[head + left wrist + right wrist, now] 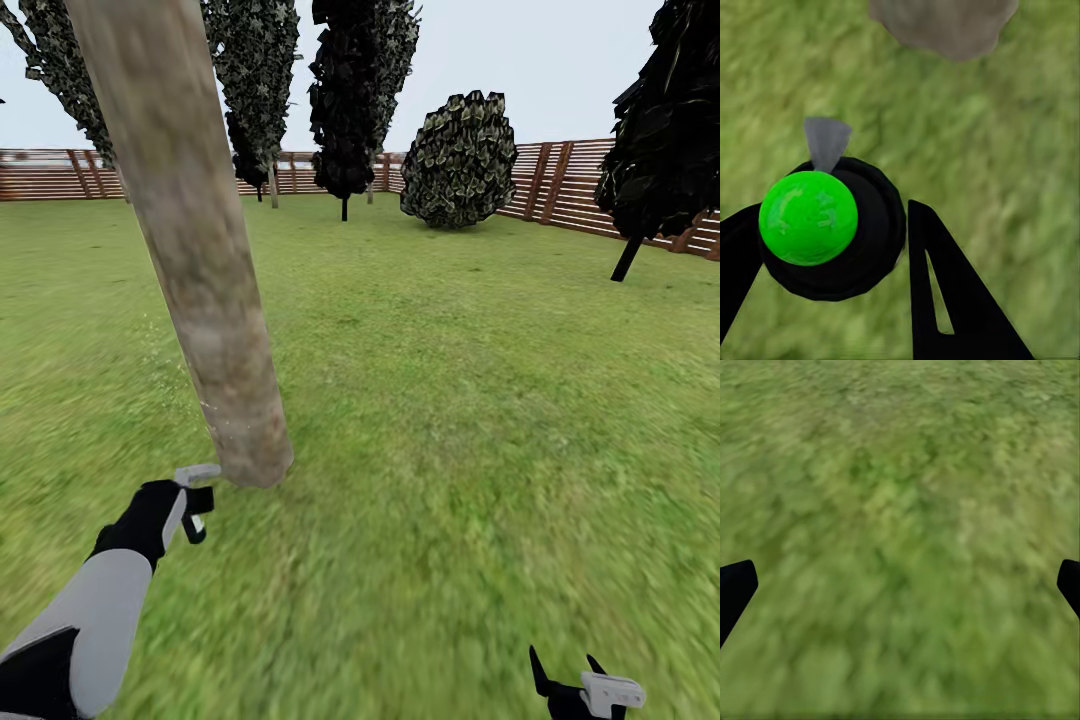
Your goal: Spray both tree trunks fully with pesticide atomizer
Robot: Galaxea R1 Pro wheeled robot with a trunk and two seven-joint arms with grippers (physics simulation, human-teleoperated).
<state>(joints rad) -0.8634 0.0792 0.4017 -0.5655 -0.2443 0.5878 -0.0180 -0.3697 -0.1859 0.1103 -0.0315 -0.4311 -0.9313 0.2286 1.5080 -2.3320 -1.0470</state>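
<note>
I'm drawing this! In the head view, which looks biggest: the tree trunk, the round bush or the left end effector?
1. Tree trunk, though the left end effector is nearer.
2. Round bush, farther off.
3. Left end effector.

My head cam looks forward and down over the grass (480, 420), near tree trunk (190, 250) close at left, fence (590, 190) far back. My left wrist cam looks down along my left gripper (832, 240), very near the ground; it shares the tree trunk base (945, 26) with the head view. My right wrist cam faces forward and down at grass (900, 532), close, fingertips (735, 585) at the edges.
</note>
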